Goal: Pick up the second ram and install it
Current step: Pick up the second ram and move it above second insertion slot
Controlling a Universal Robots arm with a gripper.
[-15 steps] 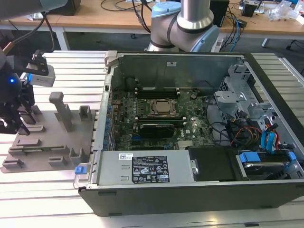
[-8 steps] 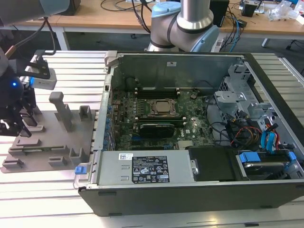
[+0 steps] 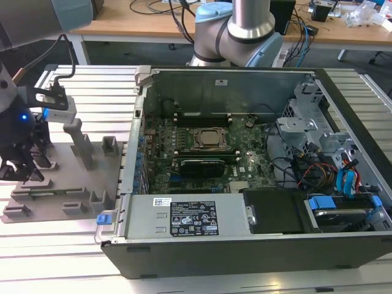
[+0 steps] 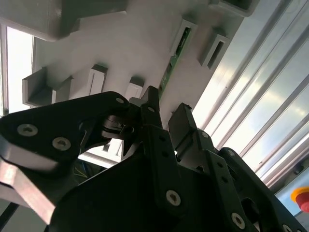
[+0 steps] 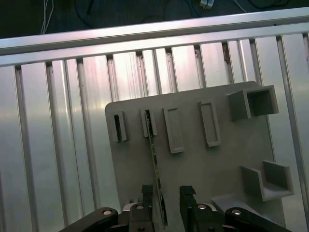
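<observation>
1. A slatted aluminium table spreads across the exterior view, its ribs pale and glossy with reflected light.
2. Behind it stands a wooden desk on white legs, strewn with cables.
3. Under the desk, the floor is dark grey.
4. In the first wrist view, the table's edge rail shines brightly against darkness beyond

Tray looks like matt grey plastic, slightly grainy. The table is ribbed bare aluminium with a soft brushed sheen. The gripper is matt black with shiny screw heads. The ram stick is green circuit board.
</observation>
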